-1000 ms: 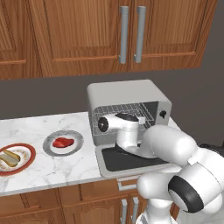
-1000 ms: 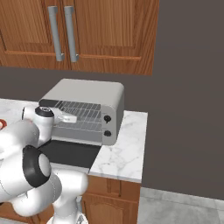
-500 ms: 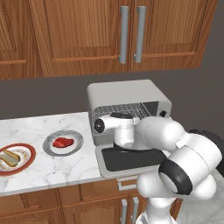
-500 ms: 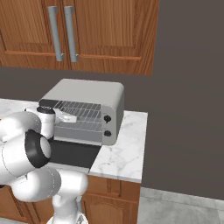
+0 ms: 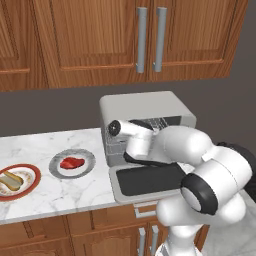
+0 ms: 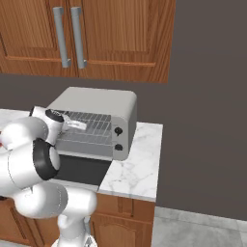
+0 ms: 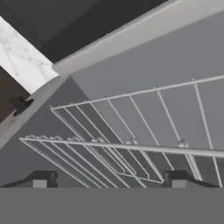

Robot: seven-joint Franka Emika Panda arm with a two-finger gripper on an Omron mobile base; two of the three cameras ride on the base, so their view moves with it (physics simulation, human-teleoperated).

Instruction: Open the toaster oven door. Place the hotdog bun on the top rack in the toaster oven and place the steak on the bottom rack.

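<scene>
Left base view: the oven (image 5: 145,107) stands open, its door (image 5: 150,180) flat on the counter (image 5: 50,192); the steak (image 5: 71,163) and bun (image 5: 11,181) lie on separate plates. Right base view: the arm's hand reaches towards the top rack (image 6: 89,120), apparently empty. Hand view: the gripper (image 7: 109,178) is spread wide before both racks, holding nothing.

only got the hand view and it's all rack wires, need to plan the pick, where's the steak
observer: the steak lies on a grey plate on the counter, left of the toaster oven.
operator: and the bun
observer: the hotdog bun sits on a red-rimmed plate, further left along the counter.
operator: door fully down
observer: yes, the toaster oven door lies flat, open in front of the oven.
</scene>
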